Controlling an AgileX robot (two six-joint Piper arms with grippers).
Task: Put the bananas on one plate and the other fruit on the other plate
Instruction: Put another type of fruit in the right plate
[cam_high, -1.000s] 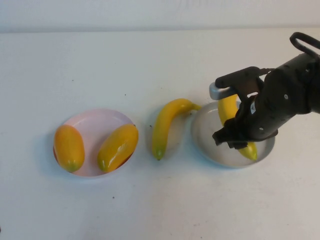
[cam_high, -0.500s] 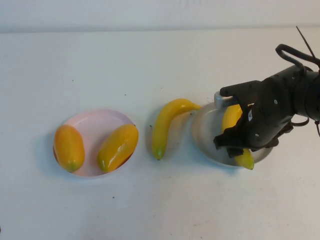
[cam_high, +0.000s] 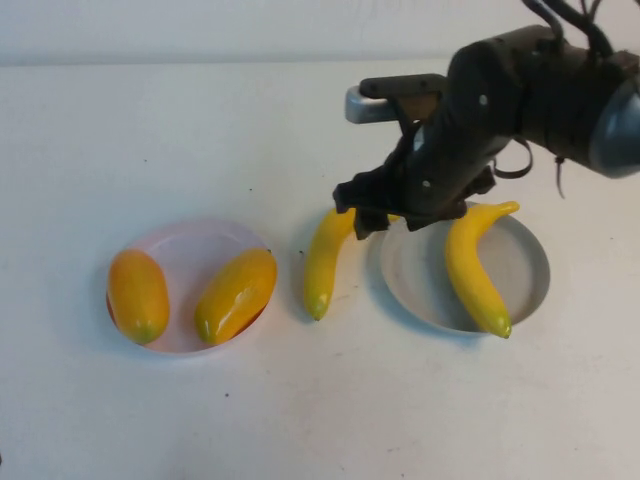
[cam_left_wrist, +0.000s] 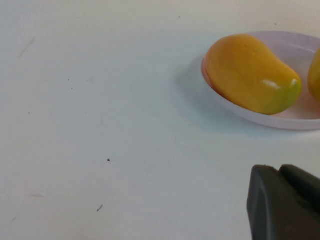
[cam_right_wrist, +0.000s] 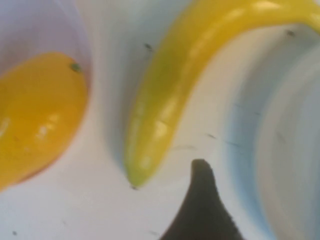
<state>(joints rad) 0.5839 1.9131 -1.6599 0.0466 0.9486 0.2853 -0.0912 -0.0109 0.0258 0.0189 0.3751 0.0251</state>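
Note:
Two orange-yellow mangoes (cam_high: 138, 295) (cam_high: 236, 294) lie on the pale pink plate (cam_high: 190, 250) at the left. One banana (cam_high: 475, 265) lies in the grey-blue plate (cam_high: 525, 275) at the right, its far tip over the rim. The other banana (cam_high: 325, 262) lies on the table between the plates. My right gripper (cam_high: 362, 212) hovers open and empty over this banana's far end. The right wrist view shows that banana (cam_right_wrist: 165, 100), a mango (cam_right_wrist: 35, 115) and the grey plate's rim (cam_right_wrist: 285, 150). My left gripper (cam_left_wrist: 285, 200) is shut, low over the table near the pink plate (cam_left_wrist: 300, 117) and a mango (cam_left_wrist: 250, 72).
The table is white, with bare surface in front of and behind the plates. The right arm's dark body (cam_high: 520, 100) reaches in from the far right, above the grey plate's far side.
My right gripper has let go of the banana in the grey plate, risen and moved left to the far end of the table banana. The released banana now lies uncovered in the plate.

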